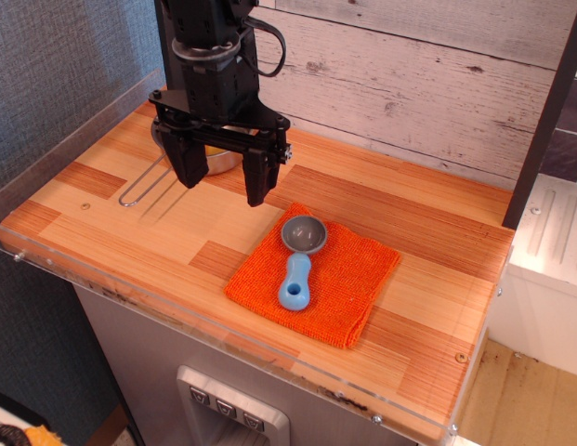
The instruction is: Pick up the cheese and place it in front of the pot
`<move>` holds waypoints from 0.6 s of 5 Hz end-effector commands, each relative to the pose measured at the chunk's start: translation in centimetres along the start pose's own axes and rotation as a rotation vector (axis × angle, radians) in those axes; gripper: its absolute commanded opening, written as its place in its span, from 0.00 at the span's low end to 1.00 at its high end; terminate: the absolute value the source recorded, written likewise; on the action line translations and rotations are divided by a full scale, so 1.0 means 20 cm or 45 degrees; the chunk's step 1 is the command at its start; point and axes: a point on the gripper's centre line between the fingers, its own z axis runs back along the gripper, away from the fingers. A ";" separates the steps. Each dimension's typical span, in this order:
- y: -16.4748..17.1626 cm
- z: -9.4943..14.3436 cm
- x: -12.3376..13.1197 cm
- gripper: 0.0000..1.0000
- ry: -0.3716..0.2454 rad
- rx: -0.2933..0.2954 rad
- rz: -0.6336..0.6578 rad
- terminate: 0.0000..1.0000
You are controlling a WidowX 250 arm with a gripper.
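The black gripper hangs over the back left of the wooden counter with its two fingers spread wide, open and holding nothing. Behind and between the fingers sits the shiny steel pot, mostly hidden by the gripper. Its thin wire-loop handle points toward the front left. A small yellow patch, the cheese, shows just above the pot's rim between the fingers. It looks to lie inside the pot, but most of it is hidden. The fingertips hang just in front of the pot.
An orange cloth lies right of centre, with a grey-and-blue scoop on it. A clear plastic rim edges the counter's left and front. A plank wall stands behind, and a dark post at the right.
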 end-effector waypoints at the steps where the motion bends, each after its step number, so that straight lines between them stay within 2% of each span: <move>1: 0.00 0.00 0.00 1.00 0.000 0.000 0.000 0.00; 2: 0.11 -0.01 0.08 1.00 -0.052 -0.020 0.058 0.00; 3: 0.20 0.01 0.16 1.00 -0.080 -0.004 0.082 0.00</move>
